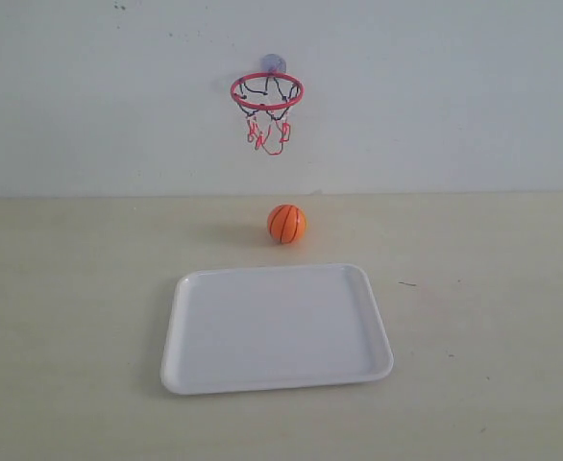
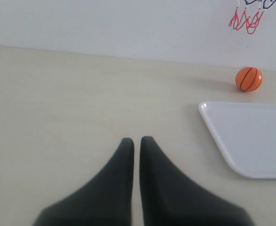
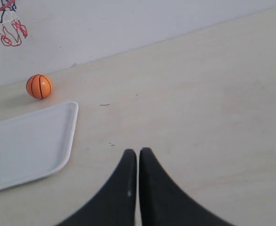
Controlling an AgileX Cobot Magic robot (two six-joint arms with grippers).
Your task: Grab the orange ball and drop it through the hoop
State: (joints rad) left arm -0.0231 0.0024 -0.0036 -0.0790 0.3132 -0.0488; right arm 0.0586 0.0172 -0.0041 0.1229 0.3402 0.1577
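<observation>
The orange ball (image 1: 286,223) rests on the table between the wall and the white tray (image 1: 214,375), right below the hoop (image 1: 266,92). The hoop's red ring hangs from a suction cup on the wall. Neither arm shows in the exterior view. In the left wrist view my left gripper (image 2: 136,141) is shut and empty over bare table, with the ball (image 2: 248,78) and the tray's corner (image 2: 208,110) far ahead of it. My right gripper (image 3: 138,152) is also shut and empty, far from the ball (image 3: 39,86) and the tray's edge (image 3: 72,122).
The hoop's net shows at the edge of both wrist views (image 2: 246,19) (image 3: 8,28). The pale wall (image 1: 454,96) stands right behind the ball. Beige tabletop (image 1: 61,317) stretches to both sides of the tray.
</observation>
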